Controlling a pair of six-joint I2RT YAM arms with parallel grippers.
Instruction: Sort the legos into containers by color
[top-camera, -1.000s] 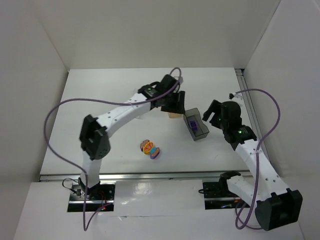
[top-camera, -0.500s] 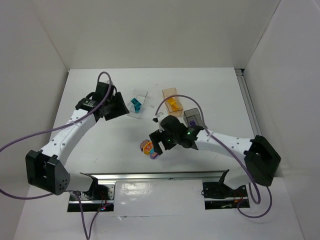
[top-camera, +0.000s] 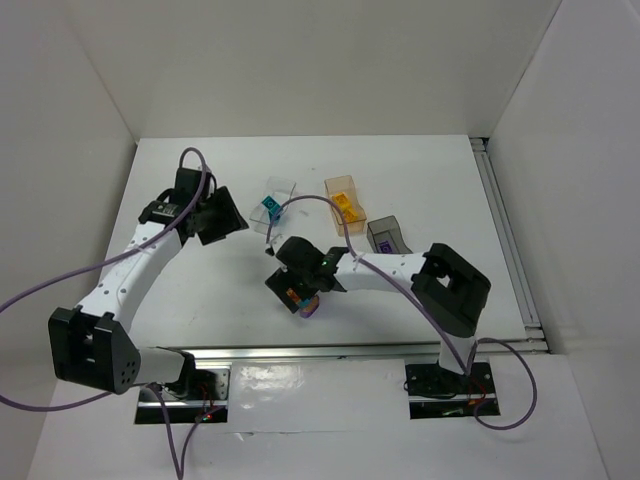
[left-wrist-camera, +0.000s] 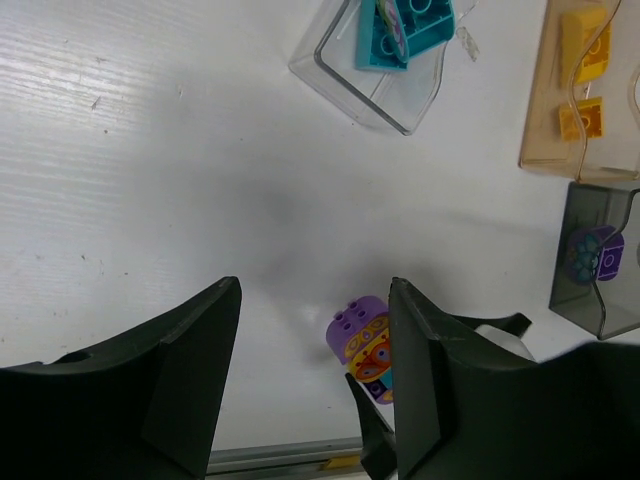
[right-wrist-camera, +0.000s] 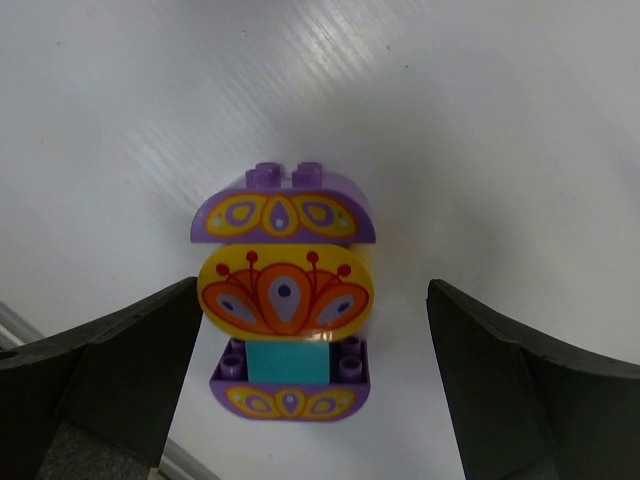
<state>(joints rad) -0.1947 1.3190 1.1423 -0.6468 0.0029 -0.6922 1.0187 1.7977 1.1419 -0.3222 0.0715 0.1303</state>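
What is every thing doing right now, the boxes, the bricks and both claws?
Clear plastic tray: open, teal bricks inside.
Tan see-through box: open, yellow-orange bricks inside.
Dark grey box: open, purple brick inside.
Purple, yellow and teal stacked bricks: joined, lying on the white table, unsorted.
Left gripper: open, empty.
Right gripper: open, straddling the stacked bricks.

Three containers sit in a row on the table (top-camera: 420, 165): left container (left-wrist-camera: 350, 95), middle container (left-wrist-camera: 540, 110), right container (left-wrist-camera: 568, 290) slightly nearer. Bricks (left-wrist-camera: 405, 25) lie in each. Brick stack (right-wrist-camera: 285, 300) lies before the row, between the right gripper (right-wrist-camera: 305, 375) fingers, not touching. Left gripper (top-camera: 222, 218) hangs left of the row.
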